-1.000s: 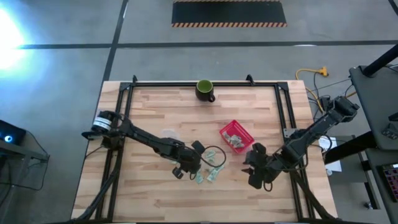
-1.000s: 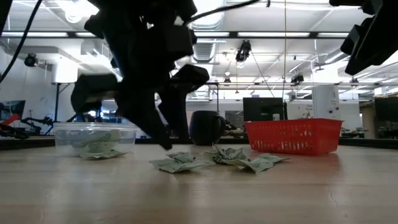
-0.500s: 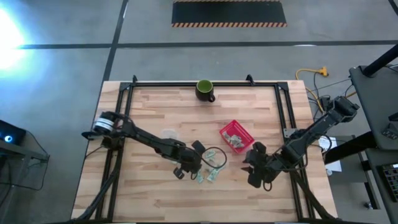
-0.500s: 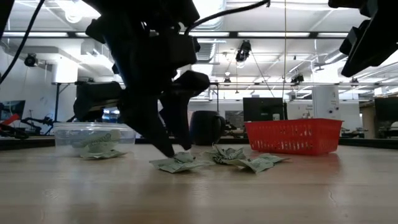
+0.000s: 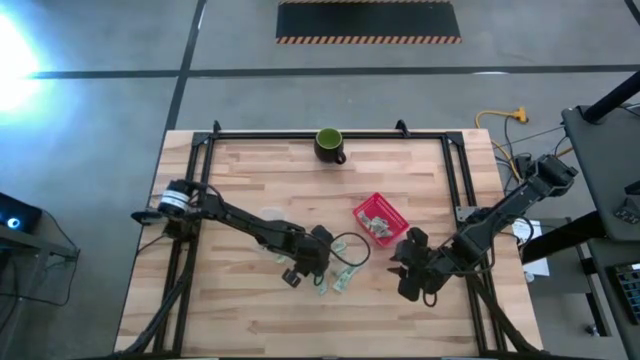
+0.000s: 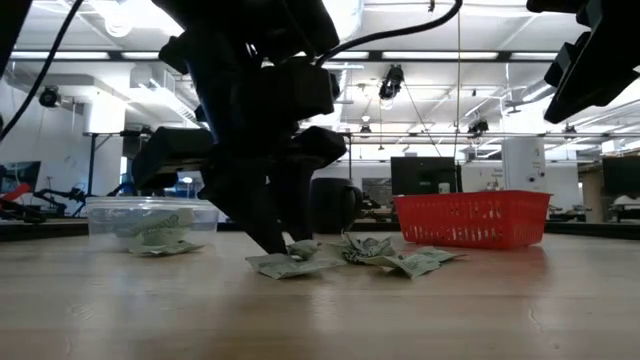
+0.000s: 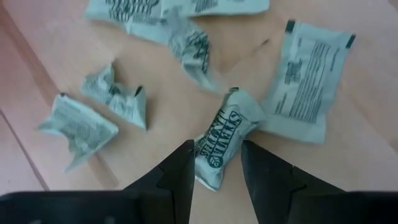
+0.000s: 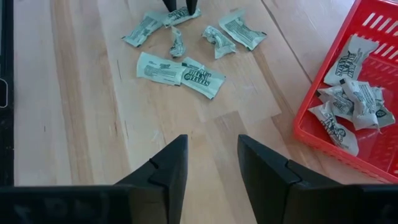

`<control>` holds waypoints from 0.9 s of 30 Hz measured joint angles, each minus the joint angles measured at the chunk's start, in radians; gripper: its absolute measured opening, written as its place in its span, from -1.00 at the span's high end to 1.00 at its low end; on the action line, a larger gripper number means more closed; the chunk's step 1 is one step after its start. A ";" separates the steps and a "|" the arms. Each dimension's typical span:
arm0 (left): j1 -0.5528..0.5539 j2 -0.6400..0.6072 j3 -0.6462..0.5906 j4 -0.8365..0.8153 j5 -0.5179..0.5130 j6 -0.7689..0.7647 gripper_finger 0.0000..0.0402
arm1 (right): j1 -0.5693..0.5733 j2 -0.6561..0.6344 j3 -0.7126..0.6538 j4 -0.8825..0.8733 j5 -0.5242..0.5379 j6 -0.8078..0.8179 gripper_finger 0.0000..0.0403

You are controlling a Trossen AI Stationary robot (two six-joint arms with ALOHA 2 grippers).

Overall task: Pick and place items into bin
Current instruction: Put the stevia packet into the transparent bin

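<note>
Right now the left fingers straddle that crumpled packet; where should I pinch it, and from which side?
Pinch the packet across its narrow middle, coming straight down from above. It lies flat on the table, slightly crinkled, its long axis running between the left gripper fingers, which stand open on either side, so closing them meets its two long edges. The right gripper waits open beside the red bin.

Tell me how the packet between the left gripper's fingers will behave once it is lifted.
The packet between the left gripper fingers looks crinkled and thin, so it will probably flex and droop rather than stay flat. Its glossy wrapper may slip in a loose pinch. It seems light, judging by its flatness.
</note>
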 joint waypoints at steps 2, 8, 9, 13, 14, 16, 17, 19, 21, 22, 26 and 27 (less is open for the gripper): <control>0.001 0.000 0.003 -0.016 0.000 0.000 0.42 | 0.000 0.000 0.000 0.000 0.000 0.000 0.35; 0.001 0.000 0.002 -0.021 -0.001 -0.034 0.46 | 0.000 0.000 -0.001 0.000 0.000 0.000 0.37; 0.001 0.000 0.002 -0.023 0.000 -0.042 0.49 | 0.000 0.000 -0.001 0.000 0.000 0.000 0.37; 0.001 0.000 0.003 -0.027 0.000 -0.052 0.69 | 0.000 0.000 -0.001 0.000 0.018 -0.003 0.37; 0.000 0.000 0.003 -0.027 0.002 -0.053 0.74 | 0.000 0.000 -0.001 0.000 0.019 -0.003 0.38; 0.000 0.000 0.003 -0.031 0.000 -0.069 0.84 | 0.000 0.000 -0.002 0.000 0.019 -0.003 0.39; 0.001 0.000 0.003 -0.033 0.000 -0.081 0.89 | 0.000 0.000 -0.003 0.000 0.019 -0.002 0.40; 0.002 0.000 0.003 -0.034 -0.003 -0.105 0.97 | 0.000 0.000 -0.003 0.000 0.019 -0.002 0.41; 0.002 -0.001 0.003 -0.034 -0.004 -0.124 0.98 | 0.000 0.000 -0.004 0.000 0.019 0.000 0.42; 0.002 -0.004 0.003 -0.035 -0.006 -0.137 0.98 | 0.000 0.000 -0.004 0.000 0.019 0.000 0.43; 0.003 -0.027 0.001 -0.041 -0.014 -0.200 0.98 | 0.000 0.000 -0.004 0.000 0.018 0.000 0.45; 0.003 -0.036 0.000 -0.042 -0.019 -0.209 0.98 | 0.000 0.000 -0.004 0.000 0.018 0.000 0.46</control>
